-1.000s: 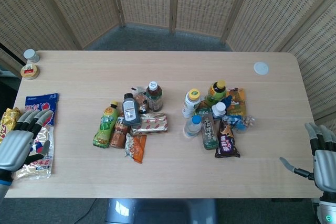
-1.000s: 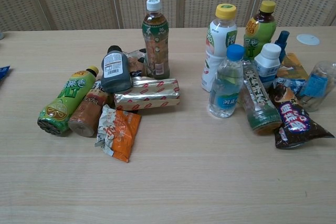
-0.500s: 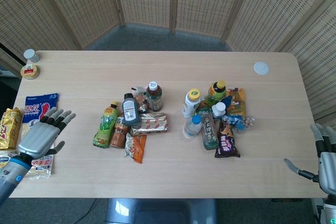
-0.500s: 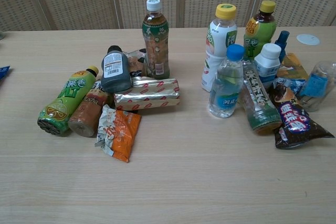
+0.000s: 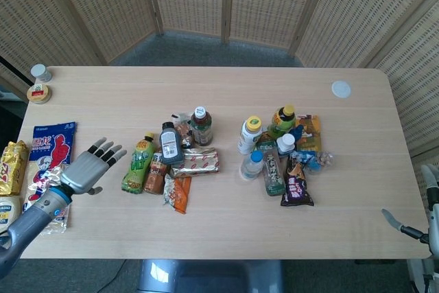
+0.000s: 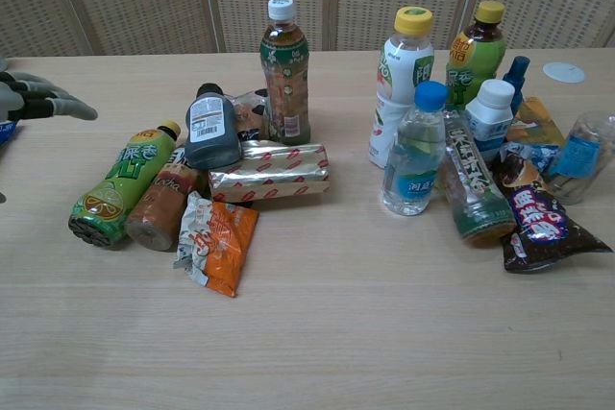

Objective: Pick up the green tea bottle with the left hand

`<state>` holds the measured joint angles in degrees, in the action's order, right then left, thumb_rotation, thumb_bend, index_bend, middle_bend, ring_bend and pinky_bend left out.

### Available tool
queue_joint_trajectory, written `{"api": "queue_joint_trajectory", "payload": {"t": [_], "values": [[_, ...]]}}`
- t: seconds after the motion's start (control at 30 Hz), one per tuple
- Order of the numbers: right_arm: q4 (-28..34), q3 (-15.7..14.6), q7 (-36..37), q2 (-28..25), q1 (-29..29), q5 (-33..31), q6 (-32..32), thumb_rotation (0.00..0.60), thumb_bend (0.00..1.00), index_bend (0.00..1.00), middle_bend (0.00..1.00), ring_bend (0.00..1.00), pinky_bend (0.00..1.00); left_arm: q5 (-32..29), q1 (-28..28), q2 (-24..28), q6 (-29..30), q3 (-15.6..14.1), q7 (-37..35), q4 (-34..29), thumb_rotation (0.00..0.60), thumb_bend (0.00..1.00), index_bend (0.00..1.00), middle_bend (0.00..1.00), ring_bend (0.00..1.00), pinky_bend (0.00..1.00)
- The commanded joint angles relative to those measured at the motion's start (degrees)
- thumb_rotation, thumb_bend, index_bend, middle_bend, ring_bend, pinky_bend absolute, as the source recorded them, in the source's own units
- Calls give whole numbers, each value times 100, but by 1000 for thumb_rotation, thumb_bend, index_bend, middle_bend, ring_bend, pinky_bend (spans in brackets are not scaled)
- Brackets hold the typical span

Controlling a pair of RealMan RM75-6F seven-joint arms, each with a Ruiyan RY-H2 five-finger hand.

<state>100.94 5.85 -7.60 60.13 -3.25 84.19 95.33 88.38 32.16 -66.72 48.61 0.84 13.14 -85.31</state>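
Note:
A green-labelled bottle with a yellow cap [image 5: 140, 162] [image 6: 120, 184] lies on its side at the left end of the left pile. An upright bottle of dark tea with a green label and white cap [image 5: 201, 125] [image 6: 284, 69] stands behind that pile. My left hand [image 5: 92, 166] hovers just left of the lying green bottle with its fingers spread and nothing in it. Only its fingertips [image 6: 58, 103] show at the chest view's left edge. My right hand [image 5: 424, 221] is at the table's near right corner, mostly out of frame, thumb held out and empty.
A dark sauce bottle [image 5: 170, 143], a brown bottle [image 5: 156, 173] and snack packs [image 5: 180, 193] crowd the green bottle. A second cluster of bottles [image 5: 251, 134] sits mid-right. Snack bags [image 5: 48, 156] lie under my left arm. Two jars [image 5: 39, 87] and a white lid [image 5: 341, 89] stand far back.
My left hand has moved right and forward from the snack bags to beside the lying green bottle, entering the chest view. My right hand has hardly moved.

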Motion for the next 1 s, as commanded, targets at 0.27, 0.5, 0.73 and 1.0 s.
{"api": "queue_joint_trajectory", "payload": {"t": [0.27,0.5,0.73,1.0], "values": [[29,45,-57,-72,-106,-69,151,338,150,0,0,0,0,193,518,-677,-366,-69,-65,724,600,151,0,0,0,0],[22,62,-56,-105,-191,-101,259,350,148,0,0,0,0,186,783,-1027,-592,-110,-102,1111,600,139,0,0,0,0],[-1,77,-10,-113,-238,-90,320,350,148,0,0,0,0,129,963,-1277,-767,-175,-31,1372,600,140,0,0,0,0],[-28,87,59,-108,-274,-59,366,349,149,0,0,0,0,-17,937,-1142,-781,-303,92,1257,600,140,0,0,0,0]]}}
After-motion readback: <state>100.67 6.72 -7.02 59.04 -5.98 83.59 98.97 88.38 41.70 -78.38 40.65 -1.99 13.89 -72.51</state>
